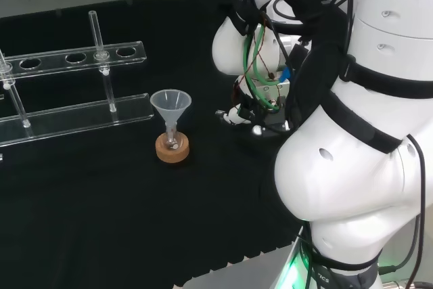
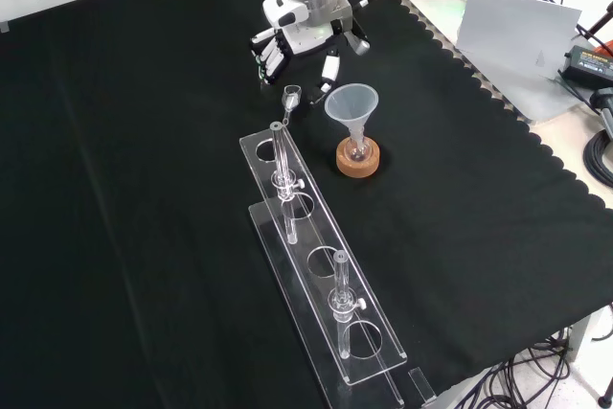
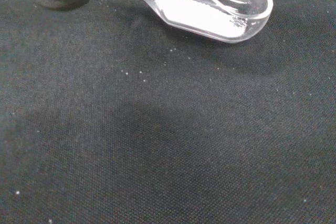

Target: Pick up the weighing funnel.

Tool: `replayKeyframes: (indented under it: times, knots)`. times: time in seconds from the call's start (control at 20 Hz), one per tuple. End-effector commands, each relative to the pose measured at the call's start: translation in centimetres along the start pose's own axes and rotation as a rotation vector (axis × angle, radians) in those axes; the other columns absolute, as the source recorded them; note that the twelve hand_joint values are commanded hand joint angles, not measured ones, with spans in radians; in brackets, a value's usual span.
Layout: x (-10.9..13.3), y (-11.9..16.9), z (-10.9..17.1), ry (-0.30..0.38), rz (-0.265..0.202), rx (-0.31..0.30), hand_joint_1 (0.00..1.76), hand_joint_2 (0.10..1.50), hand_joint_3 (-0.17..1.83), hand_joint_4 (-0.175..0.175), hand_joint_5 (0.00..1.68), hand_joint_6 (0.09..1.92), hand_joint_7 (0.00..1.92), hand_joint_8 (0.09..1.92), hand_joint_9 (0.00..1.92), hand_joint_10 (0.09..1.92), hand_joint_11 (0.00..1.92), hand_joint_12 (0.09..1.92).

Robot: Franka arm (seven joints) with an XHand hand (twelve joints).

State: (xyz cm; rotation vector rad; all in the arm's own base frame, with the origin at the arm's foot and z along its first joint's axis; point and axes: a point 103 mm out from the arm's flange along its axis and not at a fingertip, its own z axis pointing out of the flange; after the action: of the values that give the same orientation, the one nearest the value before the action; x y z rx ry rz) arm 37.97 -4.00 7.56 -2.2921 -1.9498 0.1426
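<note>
The weighing funnel, white powder in its scoop, lay on the cloth at 10 o'clock of the funnel, front view. The hand hovered at its 12 o'clock with fingers and thumb apart, pinching nothing, probably set to straddle the stem.

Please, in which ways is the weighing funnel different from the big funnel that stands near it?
Shape: the weighing funnel is a small scoop; the big funnel is a cone. Pose: the weighing funnel lies on the cloth, while the big funnel stands mouth up, its stem in a small flask on a cork ring. Contents: the weighing funnel holds white powder; the big funnel's cone looks empty. The weighing funnel is clear; the big funnel is frosted.
</note>
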Motion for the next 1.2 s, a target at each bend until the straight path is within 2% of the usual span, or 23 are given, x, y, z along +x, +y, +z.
replayKeyframes:
  times: [0.05,0.55,1.2]
  knots:
    - [-0.3,-0.1,0.4,-0.003,0.004,0.012,0.79,0.6,0.5,0.013,0.66,0.24,0.85,0.53,0.6,0.56,0.01,1.55]
    - [-0.9,0.0,1.2,-0.013,0.018,0.038,0.79,0.58,0.53,0.015,0.61,0.39,0.87,0.53,0.61,0.56,0.01,1.55]
    - [-1.4,-0.6,2.0,0.008,0.022,0.054,0.79,0.58,0.54,0.016,0.61,0.42,0.87,0.53,0.62,0.56,0.0,1.55]
